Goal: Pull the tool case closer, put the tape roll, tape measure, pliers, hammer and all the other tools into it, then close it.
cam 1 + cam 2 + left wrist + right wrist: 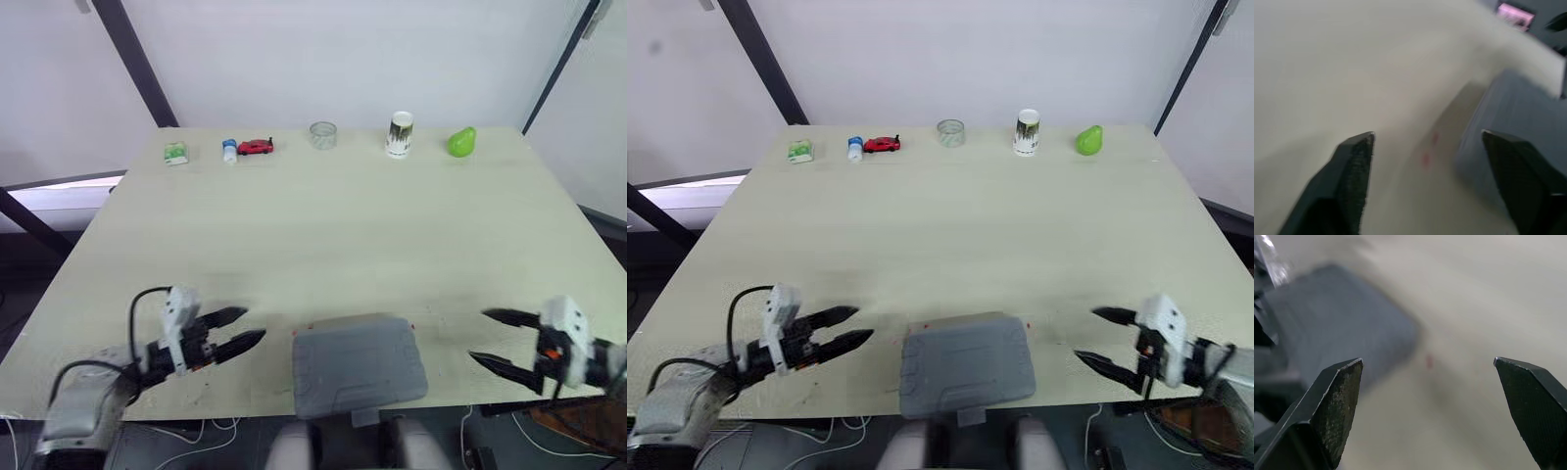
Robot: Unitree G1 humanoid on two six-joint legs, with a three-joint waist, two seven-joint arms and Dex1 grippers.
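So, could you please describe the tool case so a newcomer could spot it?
Look at the table, at the middle of its near edge. The tool case lies there closed: a flat grey box, far bigger than the small items along the far edge.

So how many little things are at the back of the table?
6, left to right: green packet, small bottle, red toy car, clear round thing, white cup, green pear. None looks hidden.

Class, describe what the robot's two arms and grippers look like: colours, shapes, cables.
Both the left gripper and the right gripper have two black, tapering, pointed fingers with textured inner faces. Each pair is mounted on a white block with small orange-red details. A black cable loops over the left arm, whose forearm shell is silver-grey.
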